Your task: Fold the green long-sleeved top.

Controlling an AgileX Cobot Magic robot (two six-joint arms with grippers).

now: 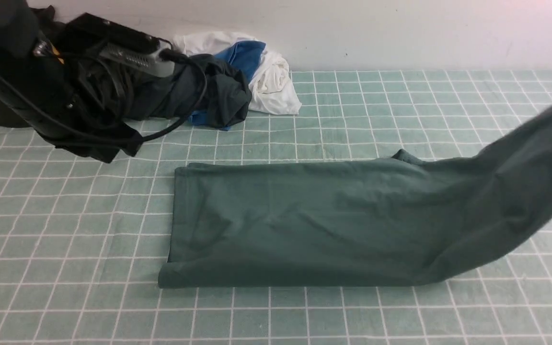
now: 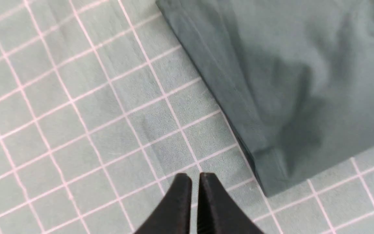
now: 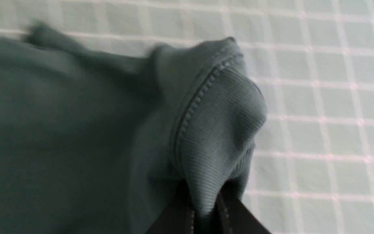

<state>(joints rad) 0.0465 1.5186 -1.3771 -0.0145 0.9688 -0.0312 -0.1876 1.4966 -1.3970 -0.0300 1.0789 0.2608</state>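
Note:
The green long-sleeved top (image 1: 304, 220) lies as a long folded band across the pale-green checked cloth (image 1: 65, 215). Its right end (image 1: 534, 158) is lifted off the cloth and runs up to the front view's right edge, blurred. My right gripper (image 3: 205, 211) is shut on a ribbed edge (image 3: 219, 130) of the top; it is outside the front view. My left gripper (image 2: 195, 178) is shut with nothing in it, above the checked cloth and just beside a folded corner of the top (image 2: 271, 169). The left arm's black body and cables (image 1: 113, 48) show at the back left.
At the back left, against the wall, lies a heap of clothes: a very dark garment (image 1: 218, 96), a white one (image 1: 273, 81) and a blue one (image 1: 245, 55). The left arm's black cables (image 1: 170, 127) hang in front of the heap.

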